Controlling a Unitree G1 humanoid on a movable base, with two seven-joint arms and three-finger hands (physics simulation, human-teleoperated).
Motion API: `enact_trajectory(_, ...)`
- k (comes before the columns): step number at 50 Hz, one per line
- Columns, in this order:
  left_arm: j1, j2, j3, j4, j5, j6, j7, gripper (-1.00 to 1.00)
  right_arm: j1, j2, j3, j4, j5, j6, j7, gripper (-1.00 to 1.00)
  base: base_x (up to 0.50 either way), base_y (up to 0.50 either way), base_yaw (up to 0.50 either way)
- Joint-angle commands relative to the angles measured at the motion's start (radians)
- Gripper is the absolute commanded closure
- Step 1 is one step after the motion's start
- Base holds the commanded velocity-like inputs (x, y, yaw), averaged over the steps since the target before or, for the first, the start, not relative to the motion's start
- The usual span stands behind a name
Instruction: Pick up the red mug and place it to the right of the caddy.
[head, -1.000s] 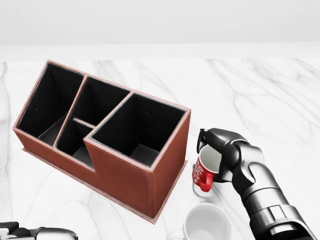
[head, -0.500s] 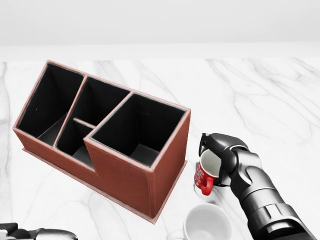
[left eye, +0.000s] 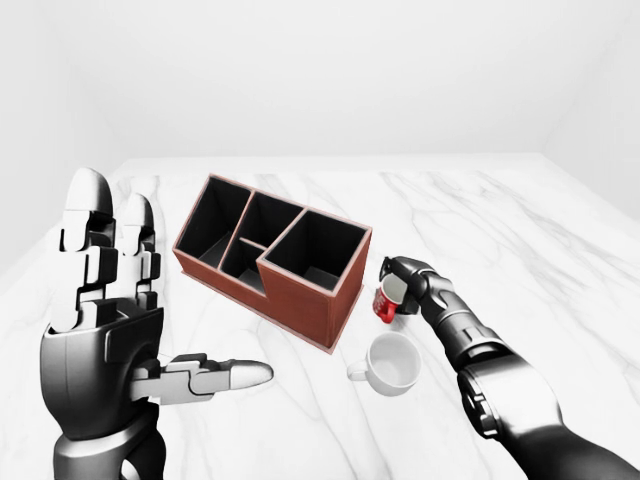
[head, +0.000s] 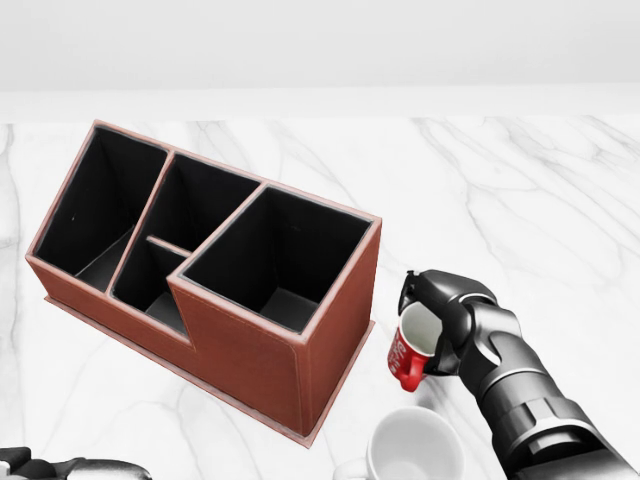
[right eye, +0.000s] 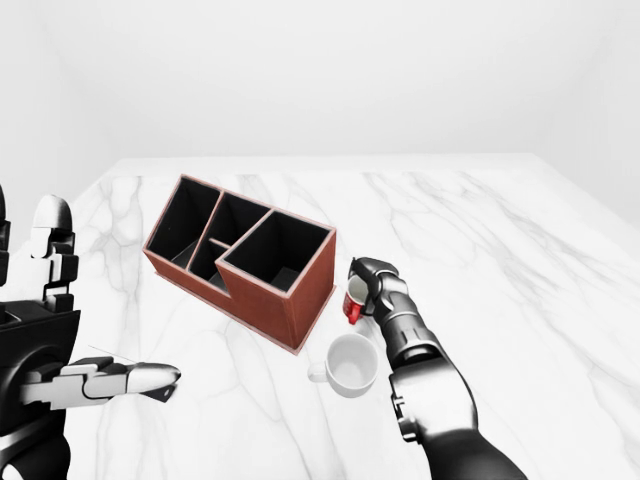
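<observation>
We had our right hand (head: 432, 335) wrapped around the red mug (head: 410, 352), fingers closed on its rim and body, just right of the caddy (head: 215, 270) and tilted above the marble bench (head: 520, 190). Our left hand (left eye: 105, 330) stood spread and empty at the left. To finish well, we judged we should level the mug, lower it clear of the white mug (head: 412, 450) below, and release only once it sat flat.
</observation>
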Motion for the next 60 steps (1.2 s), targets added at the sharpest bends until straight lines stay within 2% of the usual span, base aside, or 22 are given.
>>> enact_trajectory(1,0.000,0.000,0.002,-0.007,-0.002,0.000,-0.001,-1.00,-0.016,-0.004,-0.004,0.013,0.014,0.000,-0.022,-0.86,0.00,0.00,0.00)
enact_trajectory(2,0.001,-0.001,0.001,-0.009,-0.002,0.000,-0.001,-1.00,-0.015,-0.005,-0.003,0.013,0.013,0.000,-0.024,-1.00,0.00,0.00,0.00)
enact_trajectory(25,0.009,-0.003,-0.010,-0.016,0.001,0.000,-0.004,-1.00,0.010,-0.039,-0.018,-0.057,0.010,0.000,0.017,-1.00,0.00,0.00,0.00)
enact_trajectory(37,0.008,0.001,-0.018,-0.004,0.006,0.000,0.001,-1.00,-0.068,-0.113,-0.059,-0.078,0.046,0.000,0.068,-1.00,0.00,0.00,0.00)
enact_trajectory(45,0.007,0.001,-0.014,0.000,0.004,0.000,0.000,-1.00,-0.065,-0.172,-0.084,-0.189,0.056,0.000,0.155,-1.00,0.00,0.00,0.00)
enact_trajectory(47,0.010,0.000,-0.015,-0.002,0.004,0.000,0.000,-1.00,-0.069,-0.190,-0.109,-0.223,0.082,0.000,0.193,-1.00,0.00,0.00,0.00)
enact_trajectory(51,0.005,0.002,-0.018,-0.013,0.006,0.000,0.002,-1.00,-0.092,-0.207,-0.131,-0.206,0.140,0.000,0.189,-1.00,0.00,0.00,0.00)
enact_trajectory(55,0.010,0.000,-0.021,-0.017,0.006,0.000,0.001,-1.00,-0.095,-0.201,-0.179,-0.214,0.269,0.000,0.181,-1.00,0.00,0.00,0.00)
enact_trajectory(60,0.014,0.000,-0.022,-0.035,0.002,0.000,0.001,-1.00,-0.032,-0.184,-0.202,-0.361,0.427,0.000,0.211,-1.00,0.00,0.00,0.00)
